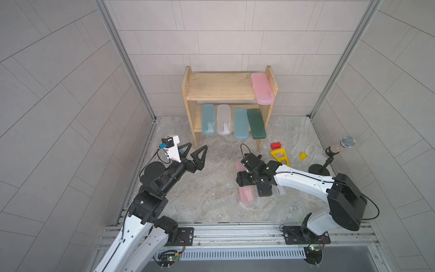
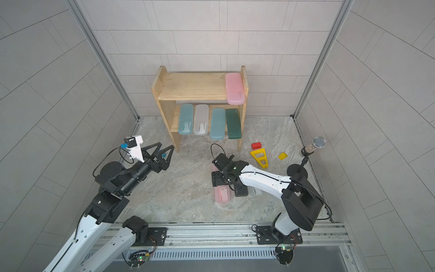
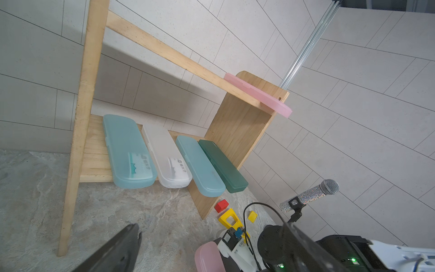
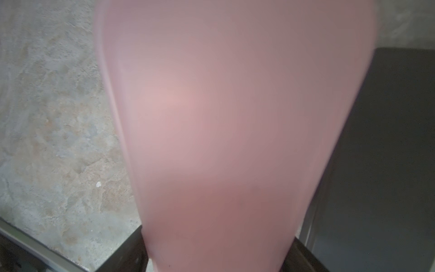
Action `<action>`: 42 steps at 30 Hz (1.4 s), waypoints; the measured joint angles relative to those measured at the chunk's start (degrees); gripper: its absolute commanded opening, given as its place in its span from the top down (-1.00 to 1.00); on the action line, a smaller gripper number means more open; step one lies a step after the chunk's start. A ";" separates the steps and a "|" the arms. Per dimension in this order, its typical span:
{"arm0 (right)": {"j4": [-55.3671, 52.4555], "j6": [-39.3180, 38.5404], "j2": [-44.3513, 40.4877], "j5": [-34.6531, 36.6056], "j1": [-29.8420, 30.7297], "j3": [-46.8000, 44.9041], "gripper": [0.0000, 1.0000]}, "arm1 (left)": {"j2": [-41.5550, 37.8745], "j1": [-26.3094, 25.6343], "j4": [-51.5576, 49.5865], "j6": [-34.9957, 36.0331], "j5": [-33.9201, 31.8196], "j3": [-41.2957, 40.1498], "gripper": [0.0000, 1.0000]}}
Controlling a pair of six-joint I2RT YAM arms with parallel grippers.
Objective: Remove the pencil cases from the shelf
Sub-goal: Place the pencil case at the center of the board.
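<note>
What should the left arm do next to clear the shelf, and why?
Probably ease the left gripper forward to the leftmost teal case on the lower tier of the shelf. Its jaws are open and empty, that case's end overhangs the board nearest them, and the right gripper grips a pink case on the table.

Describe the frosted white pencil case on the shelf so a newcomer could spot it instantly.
On the pine shelf against the back wall, look at the lower tier, where four cases lie side by side. The frosted white pencil case is second from the left in both top views, between the end light teal case and the inner light teal case. Only it is pale and colourless.
</note>
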 measured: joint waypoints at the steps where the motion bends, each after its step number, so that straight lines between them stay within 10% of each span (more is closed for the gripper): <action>1: 0.26 -0.02 1.09 -0.09 -0.33 0.13 -0.23 | 0.04 0.00 0.00 -0.02 0.02 0.00 -0.99; 23: -0.09 -3.48 5.73 -0.87 -5.64 3.23 -1.00 | 7.10 0.00 5.86 -4.72 1.25 -0.57 -0.99; 31: -0.39 -4.76 -17.38 1.49 -6.82 1.11 -0.99 | 16.20 -3.69 10.03 -10.16 1.22 3.48 -0.99; 42: -12.11 -10.29 -38.93 1.97 -27.19 -0.81 -1.00 | 40.70 -18.64 13.75 -22.36 1.49 32.28 -0.99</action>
